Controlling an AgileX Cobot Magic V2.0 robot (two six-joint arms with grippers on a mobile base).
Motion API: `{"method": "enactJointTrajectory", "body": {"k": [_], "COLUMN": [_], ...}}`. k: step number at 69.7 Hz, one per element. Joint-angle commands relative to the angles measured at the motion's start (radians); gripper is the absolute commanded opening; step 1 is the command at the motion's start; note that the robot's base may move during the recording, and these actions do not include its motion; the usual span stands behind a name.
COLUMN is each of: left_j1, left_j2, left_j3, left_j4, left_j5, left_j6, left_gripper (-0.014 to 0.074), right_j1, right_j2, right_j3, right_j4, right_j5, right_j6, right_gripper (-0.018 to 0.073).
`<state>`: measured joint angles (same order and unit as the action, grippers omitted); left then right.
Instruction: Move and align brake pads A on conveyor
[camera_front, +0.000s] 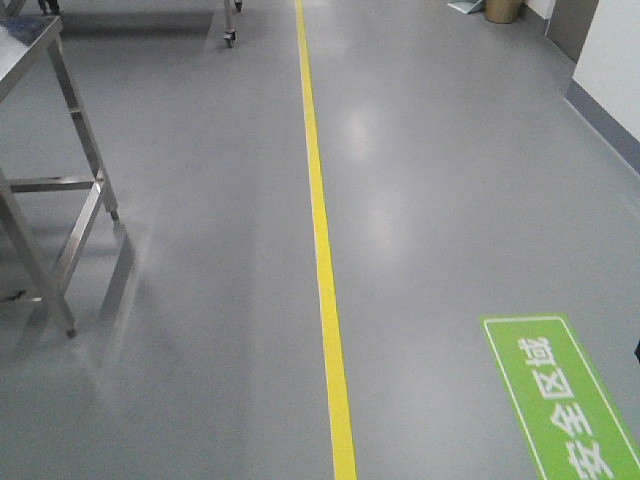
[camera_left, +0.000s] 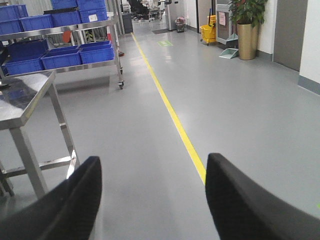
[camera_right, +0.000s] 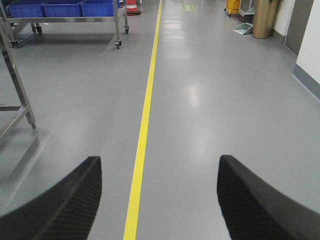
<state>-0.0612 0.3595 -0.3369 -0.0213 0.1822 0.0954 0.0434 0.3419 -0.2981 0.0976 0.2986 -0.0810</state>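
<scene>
The brake pads and the conveyor are out of view in every frame. My left gripper is open and empty, its two black fingers spread wide over the grey floor. My right gripper is open and empty too, its black fingers spread wide on either side of the yellow floor line. Neither gripper shows in the front view.
A stainless steel table stands at the left, also in the left wrist view. A wheeled rack with blue bins stands behind it. A yellow line runs down the grey floor. A green floor sign lies at the right. A potted plant stands by the far wall.
</scene>
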Motion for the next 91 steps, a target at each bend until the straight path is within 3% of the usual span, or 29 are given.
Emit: {"method": "enactJointTrajectory", "body": {"k": [1,91], "left_j1": [-0.002,-0.002], "left_j2": [0.012,0.012], "left_j3": [-0.027,-0.027], "left_j4": [0.0,0.0], "left_j5": [-0.076,-0.075], "left_j6": [-0.002,-0.002], "left_gripper": [0.0449,0.0449], "right_j1": [-0.001,-0.001], "right_j2": [0.009,0.009], "right_j3": [-0.028,-0.028], "right_j4": [-0.002,-0.002], "right_j5": [-0.071,-0.064], "right_j6": [-0.007,-0.007], "right_gripper": [0.0469,0.0469]}}
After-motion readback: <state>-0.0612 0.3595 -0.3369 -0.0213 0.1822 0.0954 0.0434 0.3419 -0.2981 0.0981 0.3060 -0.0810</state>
